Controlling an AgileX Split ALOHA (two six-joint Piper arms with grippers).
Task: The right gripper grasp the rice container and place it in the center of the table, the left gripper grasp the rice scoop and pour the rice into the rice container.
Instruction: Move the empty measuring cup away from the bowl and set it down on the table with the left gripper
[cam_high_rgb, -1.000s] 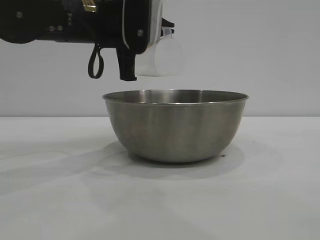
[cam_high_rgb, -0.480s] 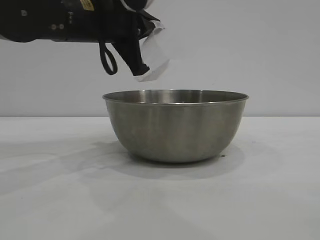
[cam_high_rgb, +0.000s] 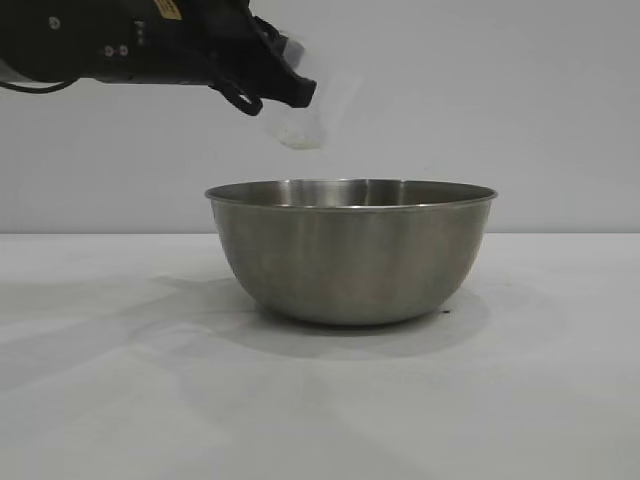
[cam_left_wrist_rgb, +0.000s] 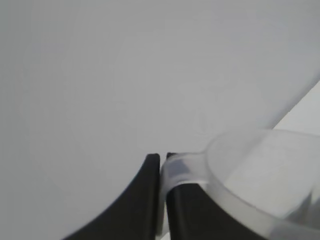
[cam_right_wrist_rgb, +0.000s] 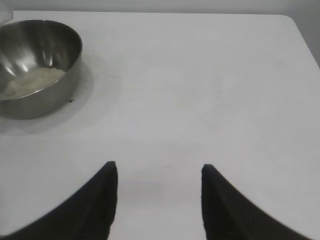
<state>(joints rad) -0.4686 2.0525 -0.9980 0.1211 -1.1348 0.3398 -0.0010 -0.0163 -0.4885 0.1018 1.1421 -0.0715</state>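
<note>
Now the black left gripper (cam_high_rgb: 285, 85), clamped on the loop handle of the small translucent plastic rice scoop (cam_high_rgb: 300, 125), has been turning the scoop back upright above the near-left rim of the round stainless-steel rice container (cam_high_rgb: 350, 250). Pale rice (cam_right_wrist_rgb: 31, 81) lies inside; pour looks nearly finished. Scoop contents unclear. Right gripper (cam_right_wrist_rgb: 159, 195) gapes open, empty, well right on the white table (cam_high_rgb: 540, 400).

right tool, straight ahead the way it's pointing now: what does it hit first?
Probably just the bare table. The right tool is open and points across open tabletop; the rice container, with rice inside, sits off to one side of that line. Depth is unclear.
</note>
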